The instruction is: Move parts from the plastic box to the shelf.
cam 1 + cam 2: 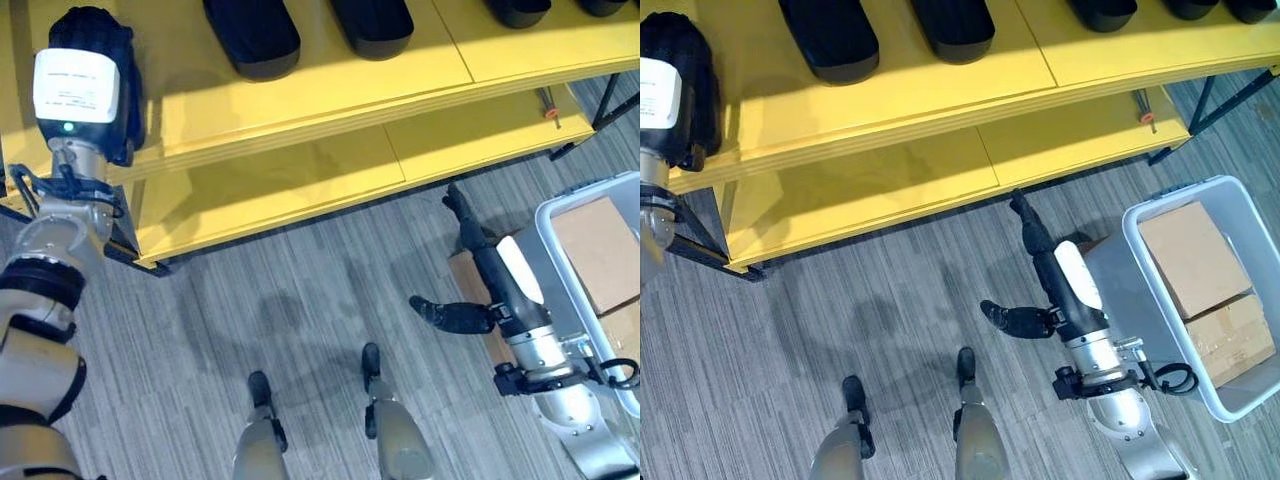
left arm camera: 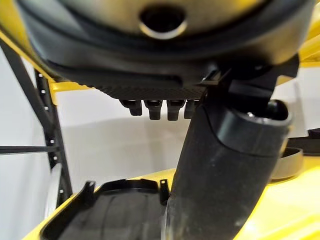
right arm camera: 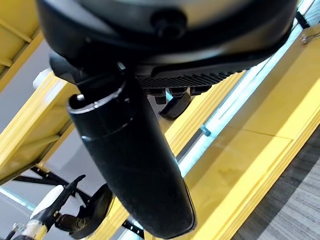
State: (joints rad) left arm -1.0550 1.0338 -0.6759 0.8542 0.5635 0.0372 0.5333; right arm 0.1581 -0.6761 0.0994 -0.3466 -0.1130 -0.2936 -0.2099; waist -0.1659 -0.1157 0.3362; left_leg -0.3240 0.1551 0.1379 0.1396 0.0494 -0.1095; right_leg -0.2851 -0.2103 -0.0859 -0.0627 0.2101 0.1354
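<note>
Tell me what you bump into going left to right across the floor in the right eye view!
Shelf leg → right hand → plastic box with cardboard boxes inside.

Left hand (image 1: 92, 75) raised high at the left side, arm reaching up from the lower left, fingers (image 2: 152, 107) short stubs past the palm, thumb thick and forward; curl unclear. Right hand (image 1: 478, 262) low at the right, fingers straight and pointing forward, thumb (image 1: 445, 314) stuck out sideways, holding nothing.
</note>
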